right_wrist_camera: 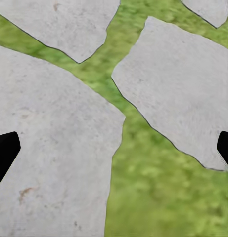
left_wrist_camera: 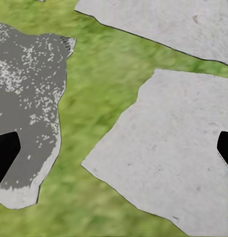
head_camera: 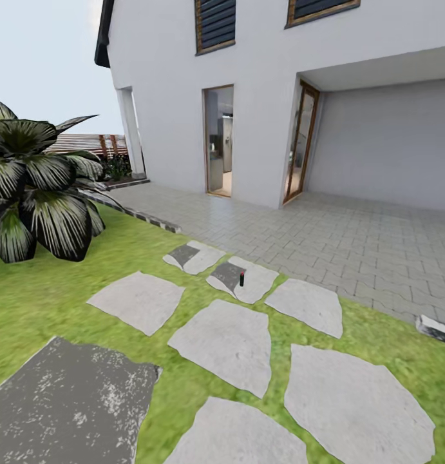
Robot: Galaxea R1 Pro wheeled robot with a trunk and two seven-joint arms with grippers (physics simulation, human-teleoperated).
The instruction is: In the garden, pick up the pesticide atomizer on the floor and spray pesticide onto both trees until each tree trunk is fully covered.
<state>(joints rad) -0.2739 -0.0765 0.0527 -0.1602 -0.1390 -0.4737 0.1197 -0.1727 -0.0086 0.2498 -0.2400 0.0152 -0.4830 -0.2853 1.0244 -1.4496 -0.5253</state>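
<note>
A small dark bottle with a red part, the pesticide atomizer [head_camera: 242, 278], stands upright on a pale stepping stone [head_camera: 254, 283] in the lawn, a few stones ahead of me. Both trees and their trunks are out of view. My left gripper [left_wrist_camera: 114, 158] hangs open over grass and flat stones, its black fingertips [left_wrist_camera: 4, 155] far apart with nothing between them. My right gripper [right_wrist_camera: 114, 153] is also open above stepping stones and grass, with one dark fingertip [right_wrist_camera: 5, 150] at each side.
A white house [head_camera: 170, 96] with an open doorway [head_camera: 219, 140] stands ahead behind a paved terrace [head_camera: 351, 238]. A low palm-like plant [head_camera: 35, 187] grows at the left. Irregular stepping stones [head_camera: 225, 341] cross the lawn, one dark slab [head_camera: 67, 399] near left. A fence [head_camera: 87, 143] runs far left.
</note>
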